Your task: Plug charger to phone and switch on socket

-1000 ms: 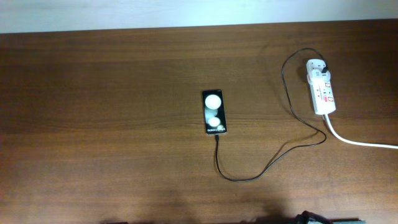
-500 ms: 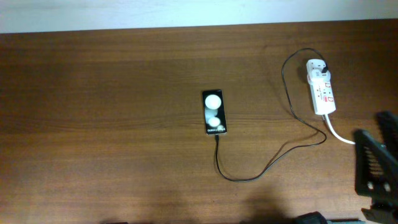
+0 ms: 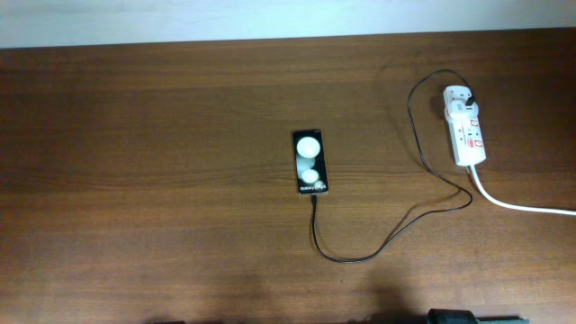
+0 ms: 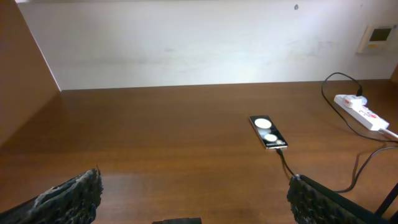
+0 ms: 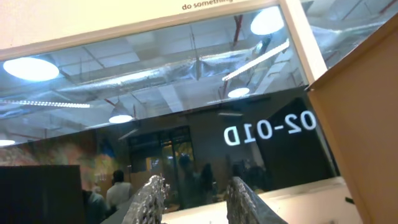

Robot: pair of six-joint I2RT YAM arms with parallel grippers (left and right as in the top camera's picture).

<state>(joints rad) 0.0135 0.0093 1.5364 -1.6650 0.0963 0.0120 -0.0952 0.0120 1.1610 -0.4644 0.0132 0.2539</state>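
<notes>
**Right arm gone from the overhead view**

Half a second ago the right arm's dark frame stood at the table's right edge in the overhead view; it has since left that view. Its right gripper now tilts upward at a glass pane with reflected ceiling lights and mirrored lettering. Only the tips of its fingers show, with a modest gap between them and nothing held. The left gripper sits high and looks across the table toward the wall. Its fingers are cut off at the bottom corners, spread wide and empty.

The phone lies flat mid-table. The charger meets its near short edge, but whether the tip is fully seated is too small to tell. The cable loops right and up to its plug end at the far end of the socket. The socket lies near the table's right edge, and its white cord runs out of frame. Its red switch marks are too small to read as on or off.
</notes>
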